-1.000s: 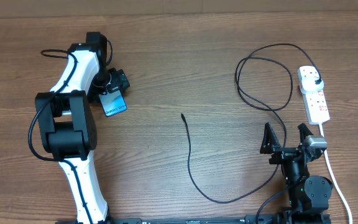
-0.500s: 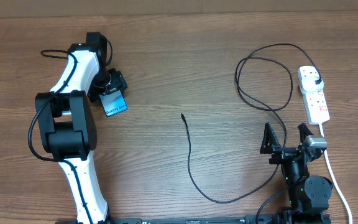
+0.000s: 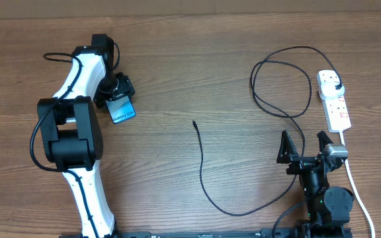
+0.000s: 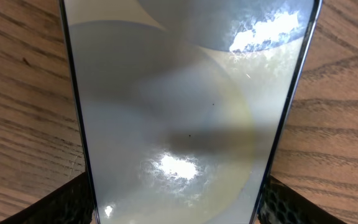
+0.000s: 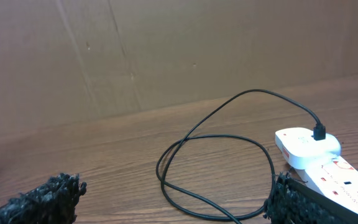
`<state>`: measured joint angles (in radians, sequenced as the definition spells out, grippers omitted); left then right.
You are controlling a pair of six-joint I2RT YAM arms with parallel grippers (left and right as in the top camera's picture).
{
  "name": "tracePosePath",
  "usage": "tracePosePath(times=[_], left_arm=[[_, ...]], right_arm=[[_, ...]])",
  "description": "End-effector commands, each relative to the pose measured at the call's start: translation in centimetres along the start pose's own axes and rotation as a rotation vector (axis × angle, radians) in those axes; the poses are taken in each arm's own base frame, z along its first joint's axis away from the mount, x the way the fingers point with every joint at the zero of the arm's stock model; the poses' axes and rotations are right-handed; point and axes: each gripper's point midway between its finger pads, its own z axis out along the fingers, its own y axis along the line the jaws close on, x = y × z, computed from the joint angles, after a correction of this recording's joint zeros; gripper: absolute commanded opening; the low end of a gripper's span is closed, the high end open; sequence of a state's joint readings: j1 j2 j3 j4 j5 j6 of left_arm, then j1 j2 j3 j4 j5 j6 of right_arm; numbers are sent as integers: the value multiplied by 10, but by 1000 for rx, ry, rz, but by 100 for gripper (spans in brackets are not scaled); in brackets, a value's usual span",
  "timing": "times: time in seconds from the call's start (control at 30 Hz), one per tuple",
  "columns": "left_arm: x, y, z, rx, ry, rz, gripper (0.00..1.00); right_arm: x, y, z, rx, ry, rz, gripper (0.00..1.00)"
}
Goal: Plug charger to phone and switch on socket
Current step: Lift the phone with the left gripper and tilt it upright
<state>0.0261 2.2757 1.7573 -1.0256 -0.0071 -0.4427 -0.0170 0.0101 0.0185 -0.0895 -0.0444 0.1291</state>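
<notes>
On wood (image 3: 177, 66) lie one charger (image 3: 202, 158), socket (image 3: 336, 106), seemingly phone (image 3: 122, 110).

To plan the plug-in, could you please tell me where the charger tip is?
In the overhead view, the charger tip lies mid-frame on bare wood, right of the phone and left of the socket.

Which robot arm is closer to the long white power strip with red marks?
Right. The right gripper sits near the white power strip, by its cord end; the left gripper is across the table, holding the blue-screened phone.
</notes>
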Motion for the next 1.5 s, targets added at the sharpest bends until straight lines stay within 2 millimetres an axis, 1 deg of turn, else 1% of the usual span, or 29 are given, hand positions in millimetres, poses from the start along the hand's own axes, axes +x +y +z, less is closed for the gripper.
tracePosePath(times=[0.0,0.07,0.1,0.17,0.33,0.43,0.53,0.63,0.73,0.83,0.97,1.0,1.03,1.07,1.13,1.17,1.23,1.27,1.33,1.47], left_arm=[[31,-5,35,30,136,-4,43],[30,-6,35,31,134,-4,27],[30,-6,35,31,134,-4,23],[31,-5,35,30,136,-4,5],[31,-9,35,49,138,-4,4],[20,-17,22,77,109,-3,4],[5,-27,-5,123,65,1,4],[-5,-32,-30,142,24,4,4],[-15,-39,-65,179,-26,7,4],[-16,-58,-97,291,-23,18,4],[-6,-88,-128,475,37,37,4],[0,-101,-139,565,72,48,4],[3,-105,-143,598,87,52,4],[10,-117,-153,687,134,56,4],[24,-134,-172,828,235,29,4],[30,-138,-180,870,295,-13,4],[41,-141,-189,902,392,-89,4],[49,-143,-197,931,470,-133,4],[58,-147,-210,991,545,-146,4],[68,-146,-218,1008,620,-178,4]], right_arm=[[2,0,0,2,-4,-7,100],[2,0,0,2,-4,-7,100],[2,0,0,2,-4,-7,100],[2,0,0,2,-4,-7,100],[2,0,0,2,-4,-7,100],[2,0,0,2,-4,-7,100],[2,0,0,2,-4,-7,100],[2,0,0,2,-4,-7,100],[2,0,0,2,-4,-7,100],[2,0,0,2,-4,-7,100],[2,0,0,2,-4,-7,100],[2,0,0,2,-4,-7,100],[2,0,0,2,-4,-7,100],[2,0,0,2,-4,-7,100],[2,0,0,2,-4,-7,100],[2,0,0,2,-4,-7,100],[2,0,0,2,-4,-7,100],[2,0,0,2,-4,-7,100],[2,0,0,2,-4,-7,100],[2,0,0,2,-4,-7,100]])
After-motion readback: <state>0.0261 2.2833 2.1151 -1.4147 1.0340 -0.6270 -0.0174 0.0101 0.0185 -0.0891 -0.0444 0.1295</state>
